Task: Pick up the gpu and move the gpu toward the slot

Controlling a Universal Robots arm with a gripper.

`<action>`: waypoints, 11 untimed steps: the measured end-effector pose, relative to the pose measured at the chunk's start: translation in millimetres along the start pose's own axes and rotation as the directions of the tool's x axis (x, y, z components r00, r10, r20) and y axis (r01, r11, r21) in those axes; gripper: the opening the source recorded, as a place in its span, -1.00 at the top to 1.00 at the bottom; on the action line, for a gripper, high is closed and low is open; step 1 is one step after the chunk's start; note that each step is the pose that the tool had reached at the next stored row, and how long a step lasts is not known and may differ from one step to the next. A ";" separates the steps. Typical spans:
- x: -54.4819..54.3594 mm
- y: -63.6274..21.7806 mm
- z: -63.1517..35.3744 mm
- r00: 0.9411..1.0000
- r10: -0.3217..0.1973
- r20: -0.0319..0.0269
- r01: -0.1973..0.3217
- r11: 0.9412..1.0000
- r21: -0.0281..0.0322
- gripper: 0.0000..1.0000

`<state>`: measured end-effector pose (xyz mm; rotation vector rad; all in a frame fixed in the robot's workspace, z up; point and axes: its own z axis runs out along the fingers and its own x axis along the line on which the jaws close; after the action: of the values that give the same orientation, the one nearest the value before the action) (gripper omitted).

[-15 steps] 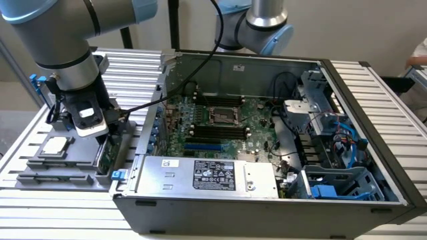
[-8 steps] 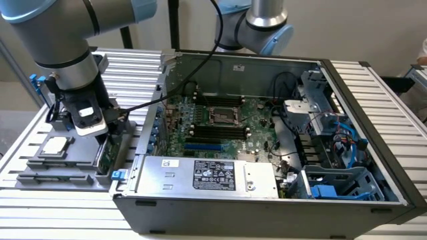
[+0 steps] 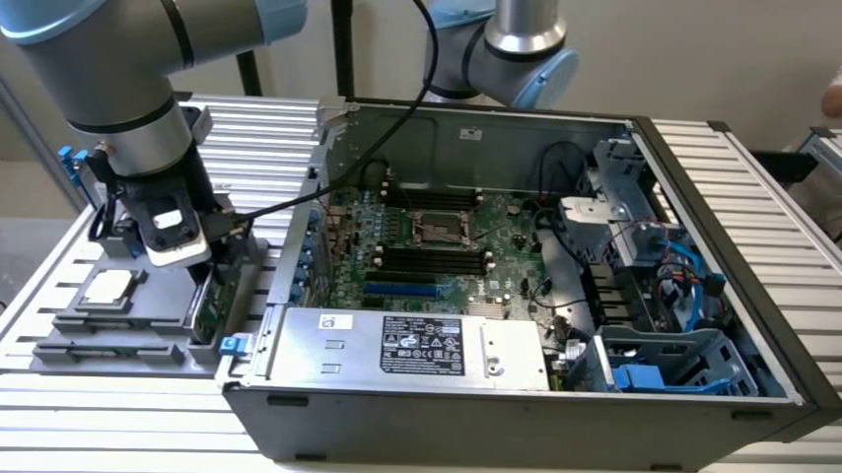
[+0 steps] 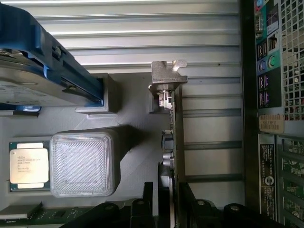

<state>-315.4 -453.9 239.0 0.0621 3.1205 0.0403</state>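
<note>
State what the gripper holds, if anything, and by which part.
Cannot be told: the gripper sits astride the gpu's long edge; whether it grips is unclear.

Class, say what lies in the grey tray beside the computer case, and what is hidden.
The gpu stands on edge in the tray, with a processor chip and a blue-railed hard drive. The gripper covers one end of the gpu.

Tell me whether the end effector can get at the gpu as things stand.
Likely yes. The end effector is right over the gpu, which stands on edge in the grey tray. The processor chip and hard drive lie to one side, out of the way.
</note>
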 end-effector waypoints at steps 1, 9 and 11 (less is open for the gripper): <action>0.1 -0.1 -0.1 1.000 0.000 0.000 0.000 1.000 0.000 0.33; 0.2 -0.2 0.0 1.000 0.000 0.000 0.000 1.000 -0.001 0.47; 0.1 -1.0 -0.1 1.000 0.000 -0.003 0.000 1.000 -0.007 0.47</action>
<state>-315.5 -454.9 239.0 0.0626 3.1234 0.0509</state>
